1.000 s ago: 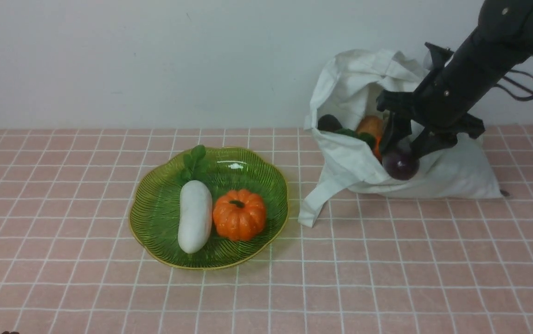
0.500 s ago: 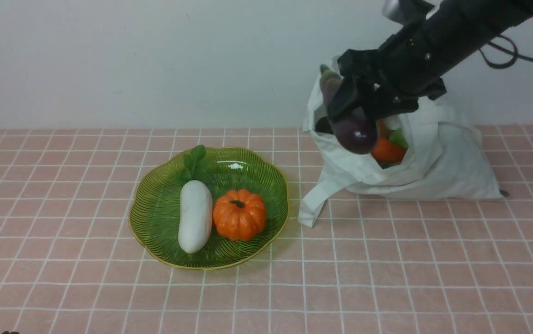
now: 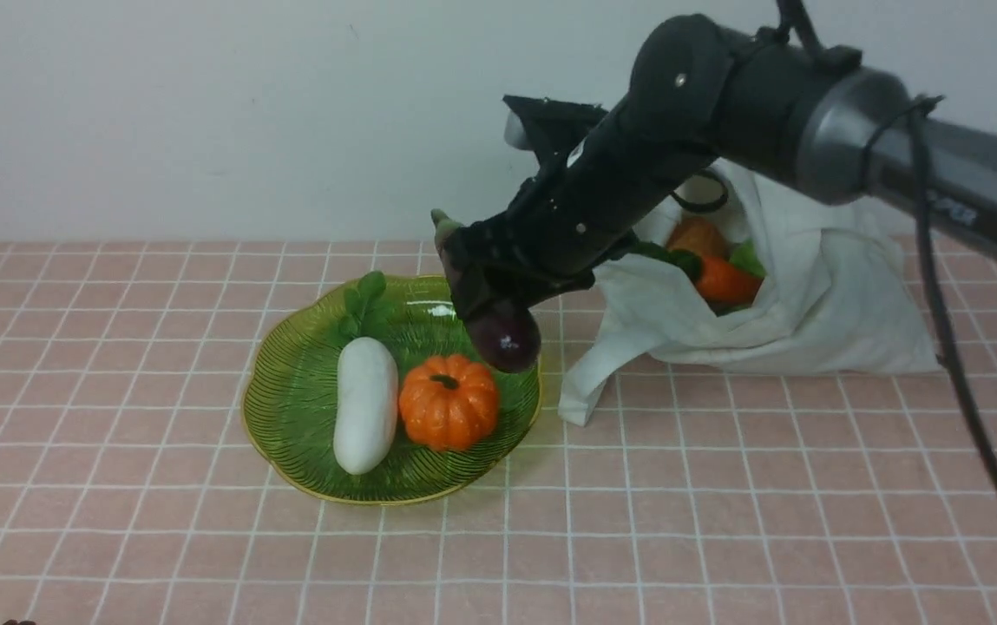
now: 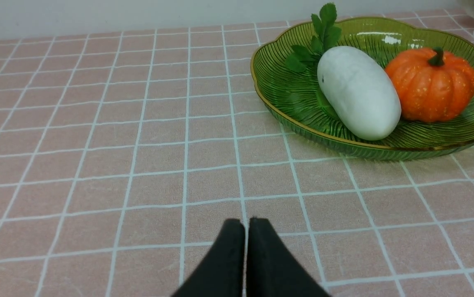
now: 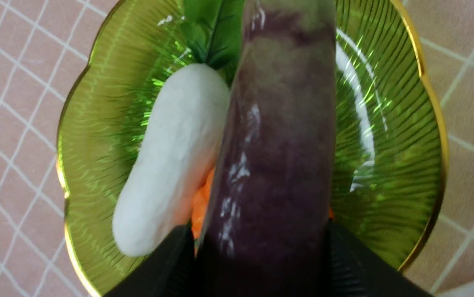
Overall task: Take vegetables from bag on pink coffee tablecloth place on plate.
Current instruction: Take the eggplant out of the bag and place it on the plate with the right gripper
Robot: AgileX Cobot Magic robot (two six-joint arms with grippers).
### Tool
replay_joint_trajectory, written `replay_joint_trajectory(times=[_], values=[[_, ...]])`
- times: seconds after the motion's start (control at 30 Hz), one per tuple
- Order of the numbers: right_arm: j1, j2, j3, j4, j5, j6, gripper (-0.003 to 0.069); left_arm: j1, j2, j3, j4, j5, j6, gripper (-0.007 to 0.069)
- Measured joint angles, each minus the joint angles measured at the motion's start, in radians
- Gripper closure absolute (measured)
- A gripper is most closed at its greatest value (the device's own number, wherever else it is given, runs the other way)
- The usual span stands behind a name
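The right gripper (image 3: 488, 293) is clamping its jaws around the eggplant (image 3: 507, 340), gripping the long dark purple body partway along so that the rounded end is pointing down and toward the near side while the green cap end is sticking up on the far left. The eggplant is hanging over the far right part of the plate (image 3: 290, 391), just beyond the orange pumpkin (image 3: 448, 401); whether it is touching the plate is not clear from the front. In the right wrist view the purple body is covering most of the pumpkin, with the white vegetable (image 3: 365, 415) lying just beside it. That white vegetable is resting lengthwise on the left half of the plate, touching the pumpkin, with green leaves (image 3: 364, 299) at its far end. The bag (image 3: 810, 321) is slumping open on the pink coffee tablecloth (image 3: 724, 486) to the right of the plate, one strap trailing toward the plate's right rim, and inside its mouth an orange carrot (image 3: 724, 279), a brownish piece (image 3: 693, 234) and some green pieces (image 3: 663, 253) are showing. The left gripper (image 4: 247, 247) is hovering over bare tablecloth to the near left of the plate, its jaws pressed together with nothing between them.
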Motion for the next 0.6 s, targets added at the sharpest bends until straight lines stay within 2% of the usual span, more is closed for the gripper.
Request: replay_joint_trajectory(times=[0.2,0.43,0.6], values=[[0.002,0.123,-0.152,-0.062,0.03,-0.005,0.03,0.0,0.0,0.0,0.0,0.0,0.0,0.063],[0.009,0.184,-0.174,-0.096,0.046,-0.028,0.03,0.0,0.0,0.0,0.0,0.0,0.0,0.063],[0.022,0.184,-0.18,-0.137,0.066,-0.042,0.0252,0.0,0.0,0.0,0.0,0.0,0.0,0.063]])
